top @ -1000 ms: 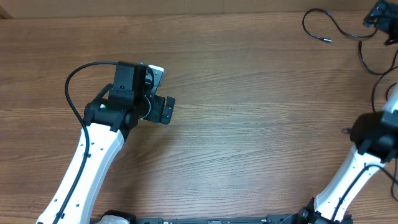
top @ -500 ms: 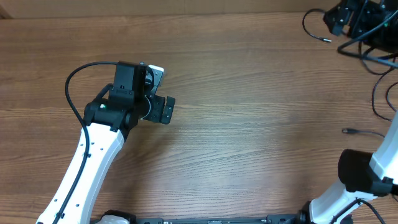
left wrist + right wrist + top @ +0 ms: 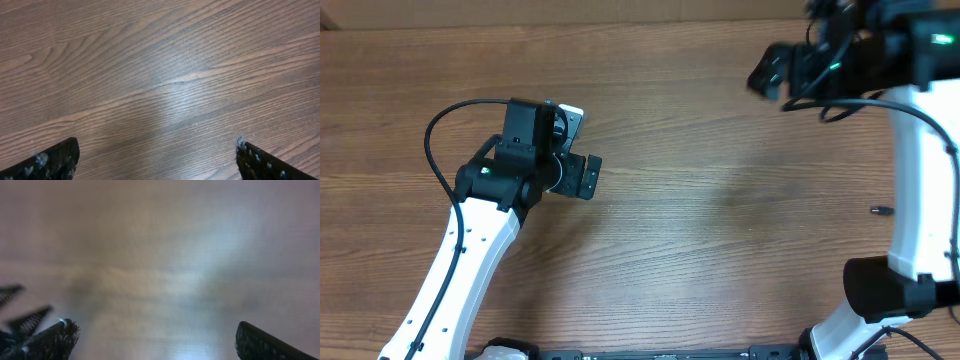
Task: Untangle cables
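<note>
Of the cables, a bit of black cable shows by my right gripper, and one small metal-tipped plug end [image 3: 878, 211] shows, lying on the wood at the right beside my right arm's white link. Most of the rest of the cables are hidden behind that arm at the top right. My right gripper [image 3: 770, 70] is blurred in the overhead view, up at the top right and pointing left. In the right wrist view it [image 3: 157, 340] stands open over blurred bare wood with nothing between its fingers. My left gripper [image 3: 582, 145] rests at the left, and in its wrist view it [image 3: 157, 160] is open over bare wood.
The wooden table [image 3: 720, 230] fills the view. A thicker black arm cable [image 3: 430, 140] loops beside my left arm. Another thick arm cable [image 3: 845, 106] hangs under my right wrist. The table's far edge runs along the top.
My right arm has swung up from the right edge and leftward across the top right corner, now covering most of the cables there. The left arm has not moved.
</note>
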`<state>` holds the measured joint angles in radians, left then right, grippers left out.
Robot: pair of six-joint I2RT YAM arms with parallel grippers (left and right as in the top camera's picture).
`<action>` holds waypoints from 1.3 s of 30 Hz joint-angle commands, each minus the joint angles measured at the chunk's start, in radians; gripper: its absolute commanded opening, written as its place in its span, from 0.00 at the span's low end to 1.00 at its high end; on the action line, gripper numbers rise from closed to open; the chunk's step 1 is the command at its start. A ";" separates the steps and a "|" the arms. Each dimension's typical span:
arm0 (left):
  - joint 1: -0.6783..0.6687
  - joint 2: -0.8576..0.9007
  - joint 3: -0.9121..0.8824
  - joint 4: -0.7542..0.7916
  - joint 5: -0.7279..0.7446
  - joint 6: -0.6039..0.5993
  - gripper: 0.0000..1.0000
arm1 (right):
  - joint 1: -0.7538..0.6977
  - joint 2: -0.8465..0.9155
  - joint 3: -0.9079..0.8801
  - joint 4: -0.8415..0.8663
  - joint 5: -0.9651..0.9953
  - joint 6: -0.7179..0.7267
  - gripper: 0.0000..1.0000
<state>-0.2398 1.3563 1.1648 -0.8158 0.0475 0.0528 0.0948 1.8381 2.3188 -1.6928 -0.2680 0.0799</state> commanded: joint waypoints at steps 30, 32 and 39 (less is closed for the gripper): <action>0.004 0.003 0.009 0.001 -0.003 0.012 0.99 | 0.047 -0.003 -0.238 0.114 0.084 0.002 1.00; 0.004 0.003 0.009 0.001 -0.003 0.012 1.00 | 0.047 -0.003 -0.238 0.114 0.084 0.002 1.00; 0.004 0.008 0.009 0.001 -0.113 0.038 1.00 | 0.047 -0.003 -0.238 0.114 0.084 0.002 1.00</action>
<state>-0.2398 1.3563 1.1648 -0.8162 0.0132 0.0631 0.1390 1.8458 2.0781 -1.5852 -0.1913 0.0792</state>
